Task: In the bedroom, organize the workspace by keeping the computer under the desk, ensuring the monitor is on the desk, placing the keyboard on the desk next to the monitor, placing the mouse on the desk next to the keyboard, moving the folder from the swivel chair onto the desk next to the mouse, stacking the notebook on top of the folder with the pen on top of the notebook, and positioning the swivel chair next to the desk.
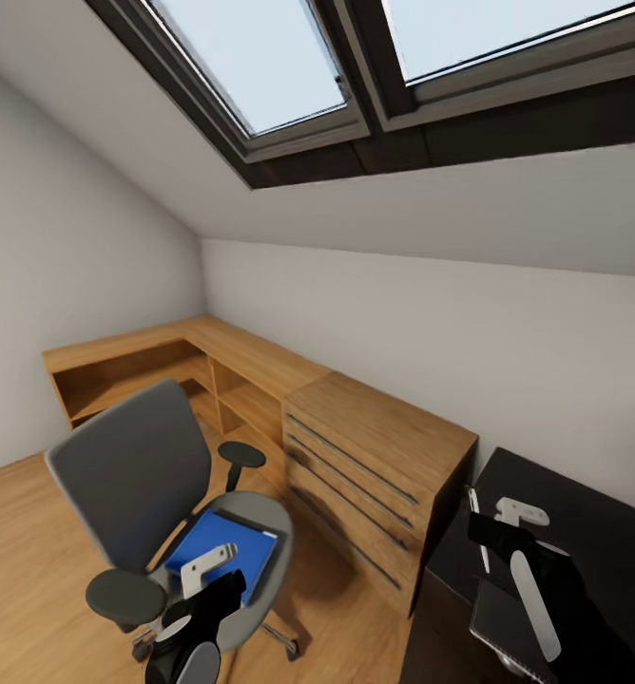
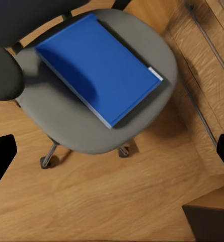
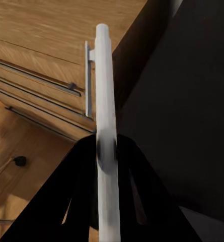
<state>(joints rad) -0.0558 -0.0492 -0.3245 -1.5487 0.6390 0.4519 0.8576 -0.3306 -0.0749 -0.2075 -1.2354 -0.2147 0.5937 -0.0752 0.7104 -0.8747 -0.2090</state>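
One flat blue rectangular folder (image 2: 99, 68) lies on the grey padded seat of the swivel chair (image 1: 132, 475), which stands beside the wooden drawer unit (image 1: 379, 465). My left gripper (image 1: 199, 594) hovers above the folder with fingers spread apart. My right gripper (image 3: 106, 156) is clamped on a slim white-and-silver pen (image 3: 104, 101) (clip visible) over the black desk (image 1: 584, 513).
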